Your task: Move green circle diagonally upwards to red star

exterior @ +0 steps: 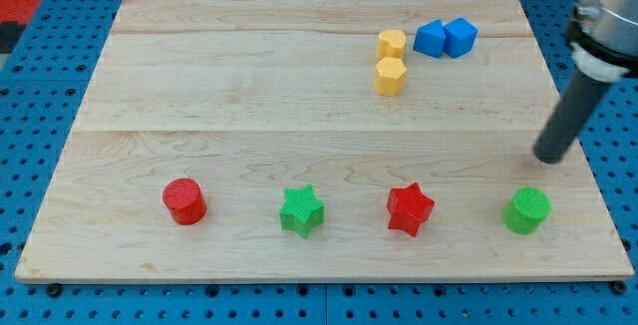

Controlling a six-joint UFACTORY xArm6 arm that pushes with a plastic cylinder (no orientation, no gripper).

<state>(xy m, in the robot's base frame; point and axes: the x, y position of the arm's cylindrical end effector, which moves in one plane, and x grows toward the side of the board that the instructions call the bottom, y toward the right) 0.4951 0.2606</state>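
Observation:
The green circle (526, 210) lies near the board's bottom right corner. The red star (410, 208) lies to its left, in the same bottom row. My tip (547, 159) is at the end of the dark rod, above the green circle and slightly to its right, a short gap away and not touching it.
A green star (301, 210) and a red circle (184, 201) lie further left in the bottom row. Two yellow blocks (391, 44) (390, 76) and two blue blocks (430, 38) (460, 37) sit near the view's top right. The wooden board (299, 116) ends close to the right of the green circle.

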